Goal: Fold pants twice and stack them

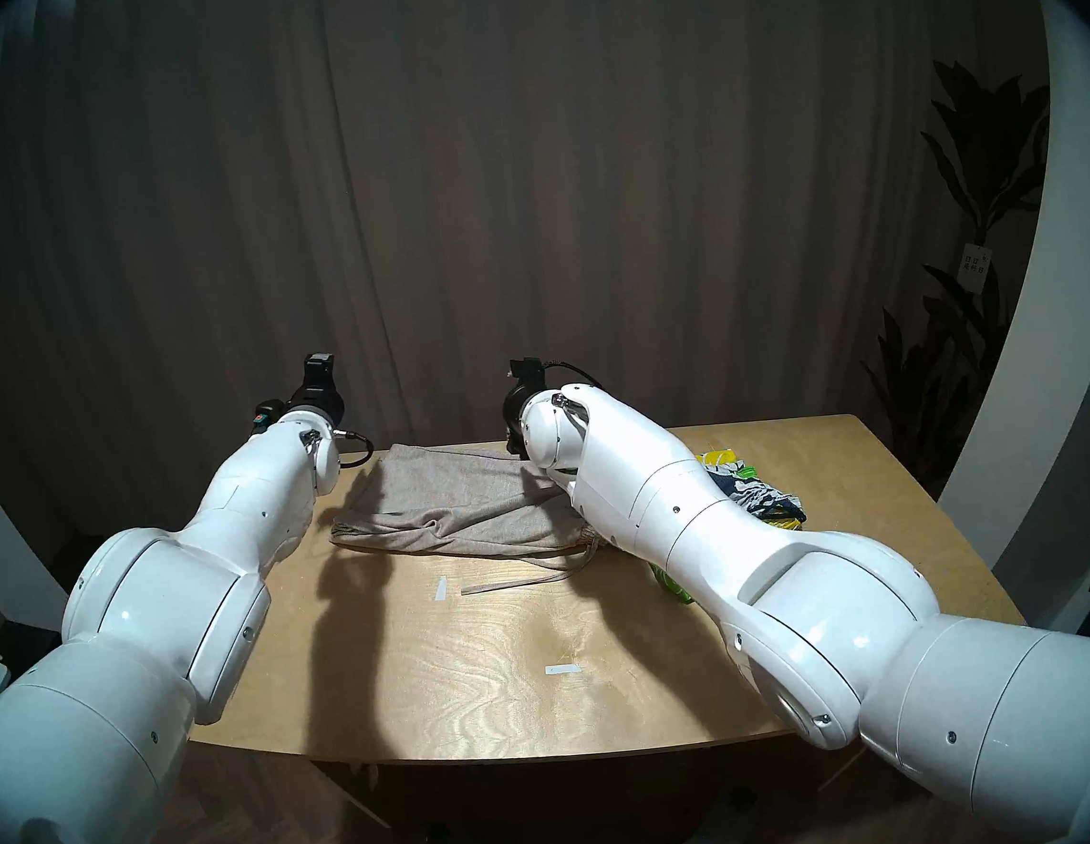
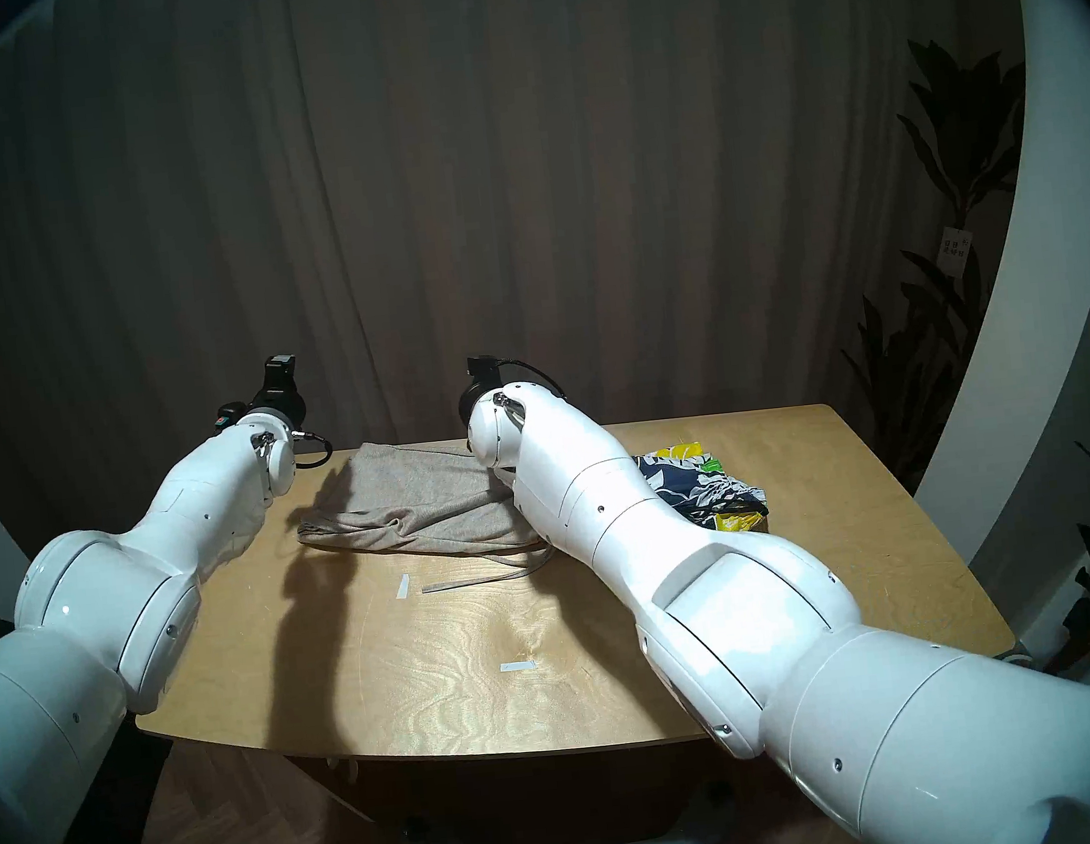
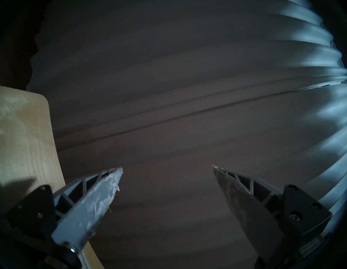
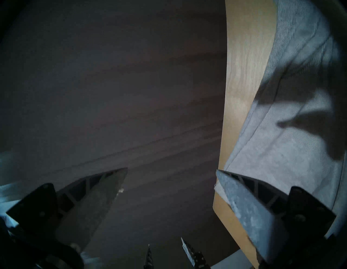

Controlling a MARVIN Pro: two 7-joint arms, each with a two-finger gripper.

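Both white arms are reaching forward from the view's bottom corners, converging a little toward the far side. The left arm is stretching up and outward, its wrist sitting high at the far left. The left gripper is pointing level, its two fingers spread wide with nothing between them. The right arm is angling inward, its wrist tipped slightly down. The right gripper is gaping equally wide, gripping nothing.
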